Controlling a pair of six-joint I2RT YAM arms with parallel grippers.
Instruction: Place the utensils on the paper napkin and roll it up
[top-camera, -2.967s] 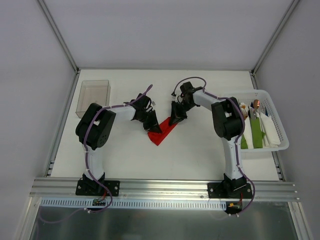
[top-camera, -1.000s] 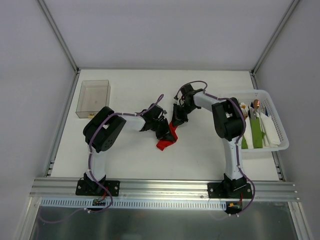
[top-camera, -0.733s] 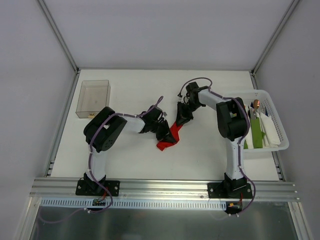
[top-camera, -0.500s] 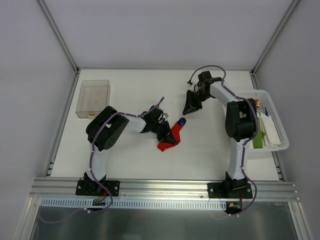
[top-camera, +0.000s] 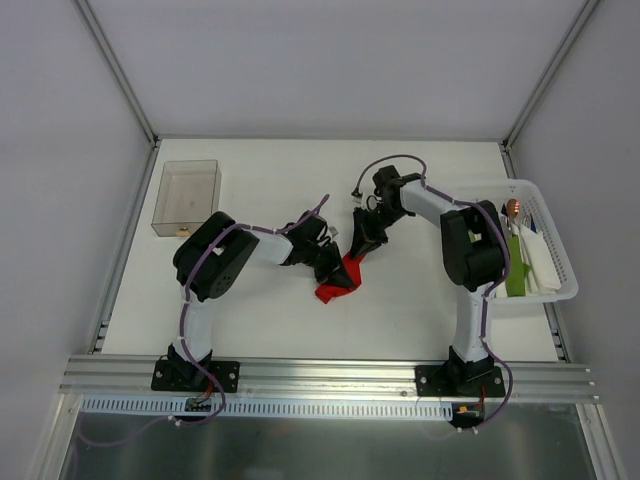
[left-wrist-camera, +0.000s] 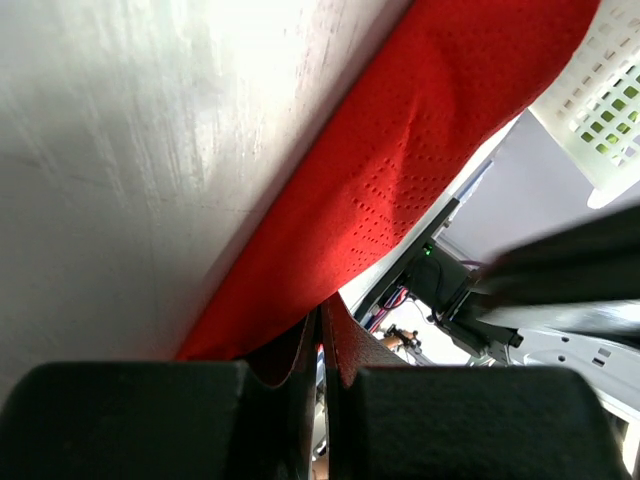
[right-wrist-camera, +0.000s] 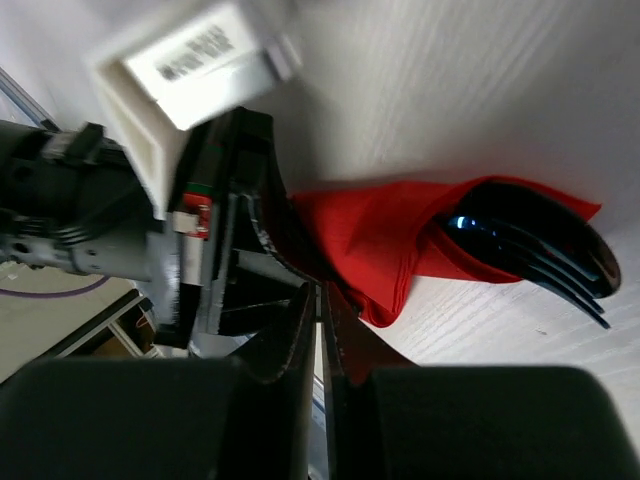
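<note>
The paper napkin (top-camera: 338, 280) lies as a bright red loose roll in the middle of the table. My left gripper (top-camera: 328, 264) sits at the roll's left side, shut, with the napkin's edge (left-wrist-camera: 400, 180) pinched at its fingertips. My right gripper (top-camera: 362, 246) is at the roll's upper end, jaws together with only a hairline slit, tips touching the folded napkin (right-wrist-camera: 365, 245). The dark blue tined head of one of the utensils (right-wrist-camera: 535, 245) sticks out of the roll's end in the right wrist view. The utensils are hidden in the top view.
A clear plastic box (top-camera: 188, 195) stands at the back left. At the right edge, a white basket (top-camera: 568, 285) holds green napkin bundles (top-camera: 513, 265), white napkins and a copper-headed utensil (top-camera: 513, 208). The left gripper's black body (right-wrist-camera: 225, 250) is close beside my right fingers.
The napkin went from a flat folded sheet to a roll. My right gripper swung away to the back right, baring a blue utensil head, then returned to the roll's upper end. The left gripper moved toward the front right.
</note>
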